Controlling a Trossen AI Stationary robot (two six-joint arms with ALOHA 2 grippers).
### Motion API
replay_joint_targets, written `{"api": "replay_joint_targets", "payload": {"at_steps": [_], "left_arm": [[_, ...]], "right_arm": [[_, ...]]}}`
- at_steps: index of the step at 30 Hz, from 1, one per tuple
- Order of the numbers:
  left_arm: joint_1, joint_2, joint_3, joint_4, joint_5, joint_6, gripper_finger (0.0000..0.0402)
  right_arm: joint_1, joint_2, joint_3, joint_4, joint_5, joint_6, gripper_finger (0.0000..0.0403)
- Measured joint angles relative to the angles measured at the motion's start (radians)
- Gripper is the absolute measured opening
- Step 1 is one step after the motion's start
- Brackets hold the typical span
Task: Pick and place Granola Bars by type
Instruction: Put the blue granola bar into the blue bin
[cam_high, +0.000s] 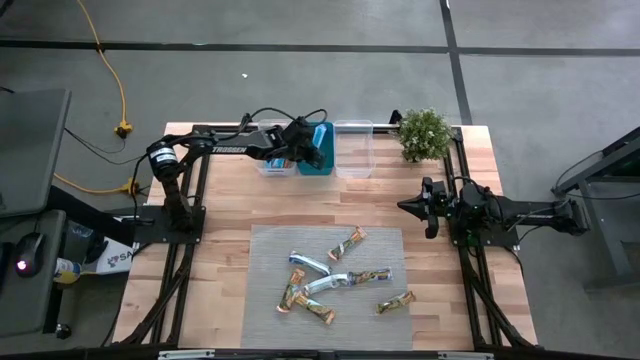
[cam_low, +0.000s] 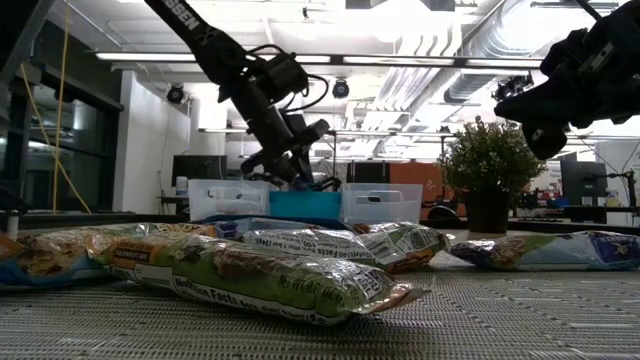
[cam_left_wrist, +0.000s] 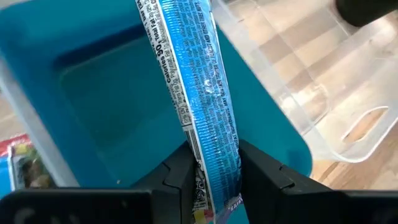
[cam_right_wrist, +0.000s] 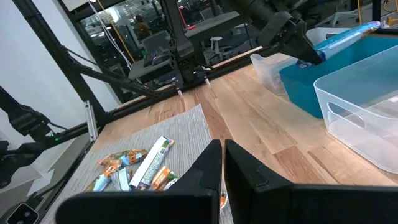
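Note:
My left gripper (cam_left_wrist: 214, 163) hangs over the teal bin (cam_left_wrist: 106, 99) at the table's far edge and is shut on a bright blue granola bar (cam_left_wrist: 196, 81). The high view shows this gripper (cam_high: 306, 148) above the teal bin (cam_high: 320, 160). Several other bars (cam_high: 347, 280) in tan-green and silvery wrappers lie flat on the grey mat (cam_high: 385, 245). One more bar (cam_left_wrist: 22, 163) lies in the clear bin left of the teal one. My right gripper (cam_right_wrist: 222, 163) waits shut above the table's right side (cam_high: 415, 207), touching nothing. My left gripper pinches the bright blue bar between its two fingers at one end (cam_left_wrist: 217, 171). The bar sticks out to one side, crosswise to the fingers. It is lifted clear, and its free end (cam_right_wrist: 367, 27) sticks out above the teal bin (cam_right_wrist: 348, 74).
Three bins stand in a row at the far edge: a clear one (cam_high: 272, 165), the teal one, and a second clear one (cam_high: 353, 150). A potted plant (cam_high: 424, 133) stands at the far right corner. Bare wood shows between the bins and the mat.

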Motion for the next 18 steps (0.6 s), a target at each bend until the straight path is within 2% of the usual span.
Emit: {"api": "replay_joint_targets", "payload": {"at_steps": [4,13,18], "left_arm": [[0.000,0.000,0.000,0.000,0.001,0.017,0.0109],[0.000,0.001,0.000,0.007,0.004,0.038,0.0198],[0.000,-0.024,0.000,0.087,0.057,0.040,0.0215]], "right_arm": [[0.000,0.000,0.000,0.000,0.000,0.000,0.0000],[0.000,0.000,0.000,0.000,0.000,0.000,0.0000],[0.000,0.000,0.000,0.000,0.000,0.000,0.0000]]}}
